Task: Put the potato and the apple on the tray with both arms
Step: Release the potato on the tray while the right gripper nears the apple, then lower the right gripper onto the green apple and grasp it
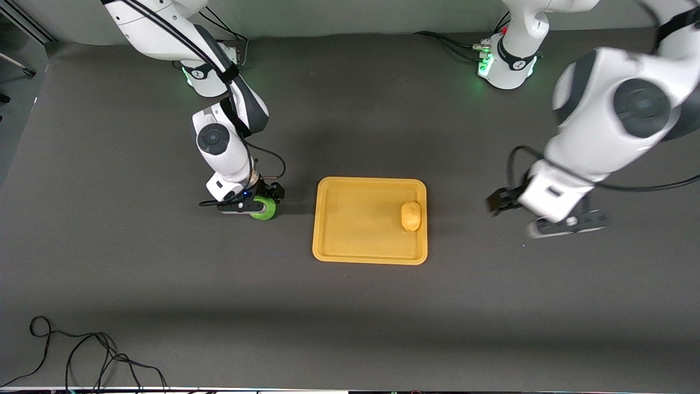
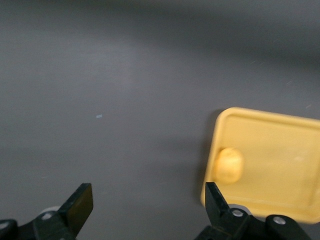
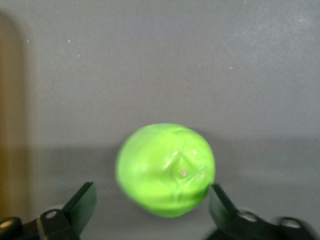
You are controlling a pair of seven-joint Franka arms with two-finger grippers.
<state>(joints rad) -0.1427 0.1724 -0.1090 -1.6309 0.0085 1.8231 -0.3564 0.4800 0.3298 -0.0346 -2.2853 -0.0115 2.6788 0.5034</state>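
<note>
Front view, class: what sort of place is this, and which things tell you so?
Most likely a robot test bench: two white arms bolted along a dark matted table, an orange-yellow tray holding a potato, and loose cables on the table's edge nearest the camera.

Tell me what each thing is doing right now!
potato: lying on the tray, at the left arm's end.
apple: on the table, off the tray, between the open right tool's fingers.
tray: flat on the table.
right tool: open around the apple.
left tool: open, empty, beside the tray.
</note>
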